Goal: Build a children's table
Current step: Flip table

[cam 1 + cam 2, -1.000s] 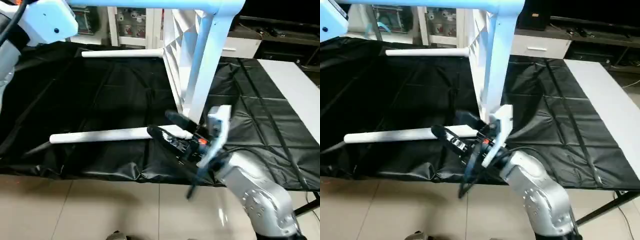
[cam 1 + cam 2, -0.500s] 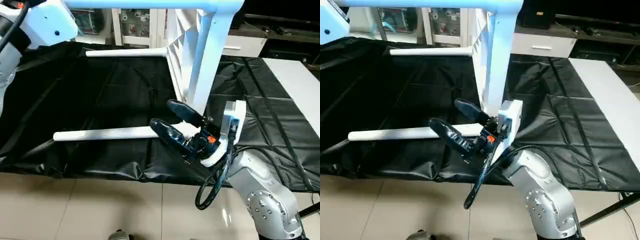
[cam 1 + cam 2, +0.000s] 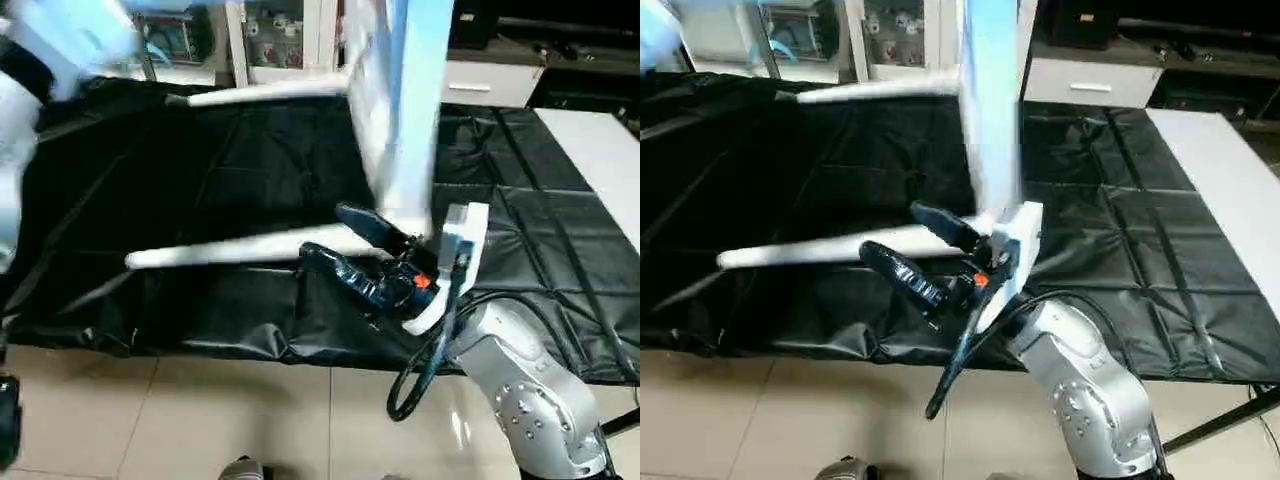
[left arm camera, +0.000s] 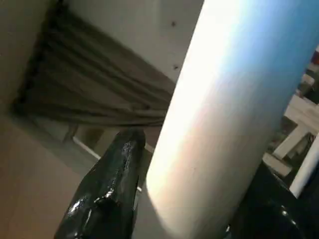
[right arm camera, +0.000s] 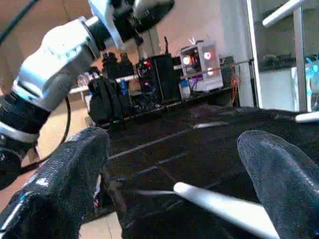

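A large counter draped in black sheeting [image 3: 200,200] carries the scene, with pale tiled floor [image 3: 200,420] in front of its near edge. Held above the counter near its middle is the children's table [image 3: 395,110], tipped up on edge so its white top rises out of the frame; it is blurred. One white leg [image 3: 270,92] juts from the table top toward the counter's far left side, raised off the sheeting. Another white leg [image 3: 240,248] is held above the counter close to its near edge, its inner end reaching to the foot of the upright top.

The silver right arm [image 3: 520,380] comes in over the counter's near edge. Its right end effector [image 3: 342,238] has its two black fingers spread wide, one on either side of the near leg's inner end, gripping nothing.

In the left wrist view, the left end effector [image 4: 194,199] is closed about a thick white tube [image 4: 224,114], a black finger [image 4: 109,189] pressed against each side. This tube is part of the children's table, held above the counter's left side.
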You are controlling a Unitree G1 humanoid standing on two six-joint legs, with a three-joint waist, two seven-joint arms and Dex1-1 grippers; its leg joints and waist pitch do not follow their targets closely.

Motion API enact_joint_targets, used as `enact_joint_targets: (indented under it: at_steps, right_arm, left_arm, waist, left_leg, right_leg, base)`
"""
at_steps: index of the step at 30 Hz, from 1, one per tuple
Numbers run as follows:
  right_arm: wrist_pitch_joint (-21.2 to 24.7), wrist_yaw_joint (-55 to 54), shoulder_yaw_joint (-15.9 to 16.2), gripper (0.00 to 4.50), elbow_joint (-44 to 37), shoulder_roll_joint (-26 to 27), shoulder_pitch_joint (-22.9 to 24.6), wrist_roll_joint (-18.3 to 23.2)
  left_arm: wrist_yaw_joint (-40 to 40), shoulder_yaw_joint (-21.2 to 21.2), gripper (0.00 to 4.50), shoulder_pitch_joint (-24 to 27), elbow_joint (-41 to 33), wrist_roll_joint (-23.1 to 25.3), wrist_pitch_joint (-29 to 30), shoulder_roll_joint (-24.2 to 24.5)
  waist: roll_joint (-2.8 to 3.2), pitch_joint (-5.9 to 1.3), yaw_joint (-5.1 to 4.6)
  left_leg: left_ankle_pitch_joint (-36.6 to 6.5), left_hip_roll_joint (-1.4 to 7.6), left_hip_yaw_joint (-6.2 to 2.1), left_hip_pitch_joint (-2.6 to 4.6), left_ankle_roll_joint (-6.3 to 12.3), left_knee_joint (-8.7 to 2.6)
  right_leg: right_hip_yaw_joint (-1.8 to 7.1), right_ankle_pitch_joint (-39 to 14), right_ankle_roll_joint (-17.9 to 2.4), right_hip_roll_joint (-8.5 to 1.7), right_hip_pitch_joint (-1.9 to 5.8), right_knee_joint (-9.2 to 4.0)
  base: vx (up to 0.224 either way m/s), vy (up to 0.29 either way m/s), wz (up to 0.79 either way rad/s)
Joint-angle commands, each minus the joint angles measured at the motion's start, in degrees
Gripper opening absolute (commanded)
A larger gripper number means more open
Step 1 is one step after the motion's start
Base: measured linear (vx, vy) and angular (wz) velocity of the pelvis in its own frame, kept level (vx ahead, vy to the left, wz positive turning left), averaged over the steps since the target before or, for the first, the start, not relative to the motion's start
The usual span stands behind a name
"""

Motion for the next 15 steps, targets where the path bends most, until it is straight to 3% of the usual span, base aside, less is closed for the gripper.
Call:
enact_joint_targets:
  at_steps: [1,5,8,10,14,15]
  right_arm:
    - [-0.78,0.08,0.23,4.5,0.5,-0.42,-0.13,-0.74]
    - [-1.85,-2.49,-0.1,4.5,3.57,-0.92,-1.54,-4.33]
    - [-3.53,-9.37,-1.32,4.5,9.08,-1.08,-3.93,-11.21]
    - [-4.27,-10.6,-2.94,4.5,10.96,-0.29,-4.36,-10.98]
    - [-5.43,-11.17,-4.78,4.5,12.99,0.46,-4.29,-10.45]
    - [-5.67,-10.58,-5.45,4.5,14.47,0.68,-2.94,-9.63]
  left_arm:
    - [5.32,6.79,2.06,-3.96,-0.53,-7.77,2.79,-1.98]
    - [4.48,9.65,2.06,-5.66,-2.24,-9.79,5.57,-3.49]
    - [3.96,10.64,2.06,-5.98,-4.51,-10.99,7.93,-5.05]
    - [4.32,11.18,2.06,-5.81,-5.14,-11.62,8.84,-5.74]
    - [4.94,11.95,2.06,-5.47,-6.02,-12.28,10.23,-6.67]
    - [5.77,12.68,2.06,-5.21,-6.98,-12.9,11.57,-7.68]
  waist:
    - [0.62,-4.75,-0.03]
    - [0.47,-4.61,0.05]
    - [0.41,-4.64,0.0]
    - [0.15,-4.66,0.07]
    - [0.24,-4.84,0.24]
    - [-0.48,-4.9,0.29]
  left_leg:
    - [-7.83,2.76,-1.28,1.66,-1.77,-4.07]
    - [-8.19,2.76,-1.25,1.58,-2.26,-4.17]
    - [-7.7,2.65,-1.13,1.73,-2.95,-4.08]
    - [-7.73,2.67,-0.99,1.63,-2.63,-4.0]
    - [-5.24,2.76,-1.11,1.55,-1.29,-3.84]
    - [-4.48,2.79,-0.96,1.53,-0.72,-3.79]
  right_leg:
    - [2.53,-0.39,-11.68,-4.4,2.34,-3.45]
    - [2.5,-1.63,-11.77,-4.48,2.37,-3.51]
    - [2.53,-2.89,-11.88,-4.53,2.29,-3.64]
    - [2.68,-2.62,-11.71,-4.59,2.48,-3.64]
    - [2.47,1.18,-11.89,-4.4,2.63,-3.22]
    - [2.48,2.06,-12.19,-4.51,2.76,-3.1]
  base:
    - [0.0,0.0,0.0]
    - [0.0,0.0,0.0]
    - [0.0,0.0,0.0]
    - [0.0,0.0,0.0]
    - [0.0,0.0,0.0]
    - [0.0,0.0,0.0]
